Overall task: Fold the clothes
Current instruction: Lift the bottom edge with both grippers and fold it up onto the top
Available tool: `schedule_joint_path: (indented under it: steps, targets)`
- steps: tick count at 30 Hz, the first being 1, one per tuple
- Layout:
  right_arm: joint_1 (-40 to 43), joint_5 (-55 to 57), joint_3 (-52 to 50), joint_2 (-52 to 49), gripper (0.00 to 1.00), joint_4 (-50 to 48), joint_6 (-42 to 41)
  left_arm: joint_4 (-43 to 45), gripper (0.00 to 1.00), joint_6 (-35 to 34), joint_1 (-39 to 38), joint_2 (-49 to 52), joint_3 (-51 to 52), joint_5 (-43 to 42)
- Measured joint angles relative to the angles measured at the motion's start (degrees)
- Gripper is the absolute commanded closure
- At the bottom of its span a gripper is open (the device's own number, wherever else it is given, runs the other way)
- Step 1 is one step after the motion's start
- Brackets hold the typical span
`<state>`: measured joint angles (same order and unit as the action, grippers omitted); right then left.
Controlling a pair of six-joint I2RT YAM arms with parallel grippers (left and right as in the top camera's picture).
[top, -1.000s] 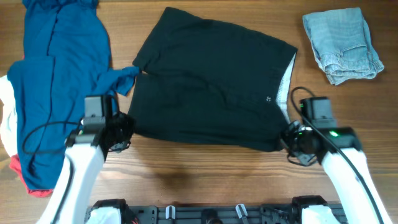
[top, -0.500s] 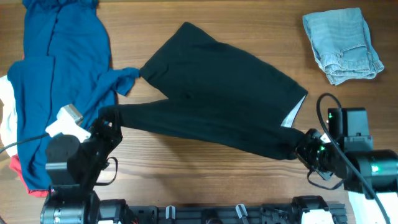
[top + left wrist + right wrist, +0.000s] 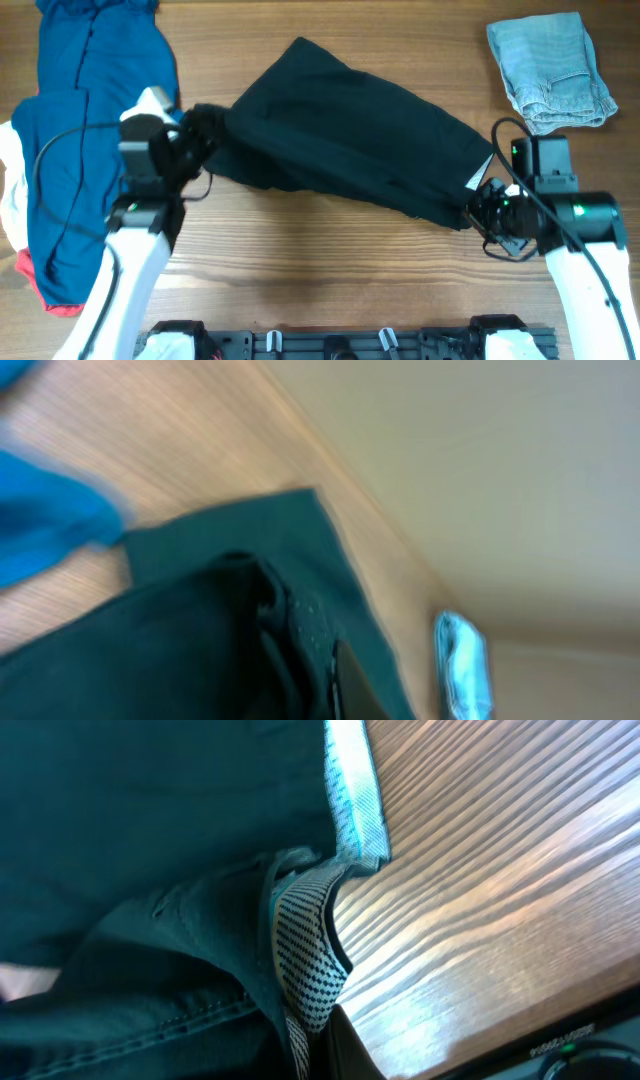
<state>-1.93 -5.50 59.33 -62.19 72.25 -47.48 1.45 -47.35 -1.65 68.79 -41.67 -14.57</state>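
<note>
Dark green shorts hang stretched between my two grippers above the wooden table. My left gripper is shut on the shorts' left end, near the blue garment. My right gripper is shut on the right end by the waistband. The left wrist view is blurred and shows dark green cloth bunched at the fingers. The right wrist view shows the shorts and their checked lining pinched at the jaws.
A folded light-blue denim piece lies at the back right. The blue garment covers the left side, with white cloth and a red edge under it at the far left.
Both grippers lifted the shorts' near edge off the table. My left gripper carried its end back and up toward the blue garment; my right gripper moved slightly back. The shorts now bunch diagonally.
</note>
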Motion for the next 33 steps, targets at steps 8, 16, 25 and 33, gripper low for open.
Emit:
schedule_joint_path:
  steps: [8,16,25,33]
  targets:
    - [0.13,8.11,-0.02,-9.84,0.96,-13.25,-0.66,34.32,0.96,0.26,-6.75,18.51,-0.35,5.38]
    - [0.11,12.33,-0.02,-18.29,0.96,-22.64,-0.87,45.77,0.96,2.97,-7.89,29.66,-3.48,6.86]
    - [5.60,13.44,-0.02,-25.75,0.96,-28.24,-2.58,45.86,0.96,10.40,-13.09,37.79,-13.27,8.85]
    - [8.63,14.23,-0.02,-26.56,0.00,-35.82,-0.98,46.01,0.00,11.56,-14.16,46.01,-18.93,11.91]
